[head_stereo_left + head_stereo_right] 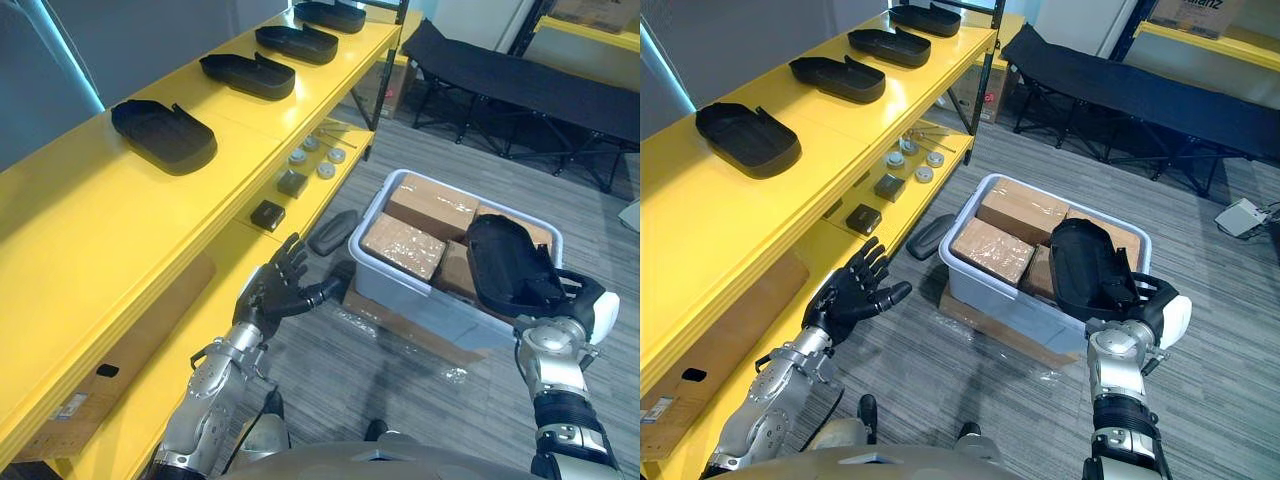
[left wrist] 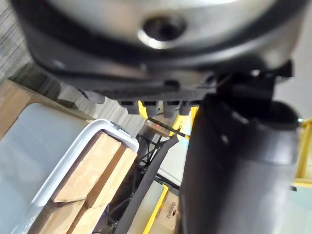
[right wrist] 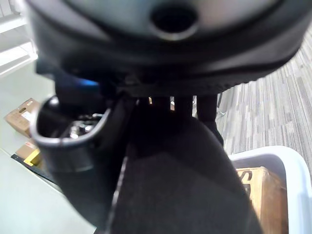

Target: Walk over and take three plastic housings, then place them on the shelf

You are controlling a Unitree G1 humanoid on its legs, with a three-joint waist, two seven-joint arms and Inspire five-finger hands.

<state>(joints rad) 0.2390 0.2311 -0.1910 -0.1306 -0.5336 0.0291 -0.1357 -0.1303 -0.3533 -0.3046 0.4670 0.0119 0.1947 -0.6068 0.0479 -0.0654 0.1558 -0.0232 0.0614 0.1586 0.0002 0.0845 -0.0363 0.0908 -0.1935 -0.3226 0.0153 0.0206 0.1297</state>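
Note:
Several black plastic housings lie in a row on the yellow shelf's top board (image 1: 90, 230); the nearest housing (image 1: 163, 132) is at the left, the others (image 1: 247, 75) run toward the far end. My right hand (image 1: 575, 300) is shut on another black housing (image 1: 505, 262), held upright over the near right corner of the white bin (image 1: 400, 295). In the right wrist view this held housing (image 3: 185, 175) shows dark past the fingers. My left hand (image 1: 275, 290) is open, fingers spread, beside the lower shelf board and left of the bin, holding nothing.
The bin holds cardboard boxes (image 1: 405, 245) and stands on a flat carton on the floor. A dark housing-like part (image 1: 333, 232) lies between bin and shelf. Small black blocks (image 1: 268, 214) and round metal parts (image 1: 312, 155) sit on the lower board. A black folding cot (image 1: 520, 75) stands behind.

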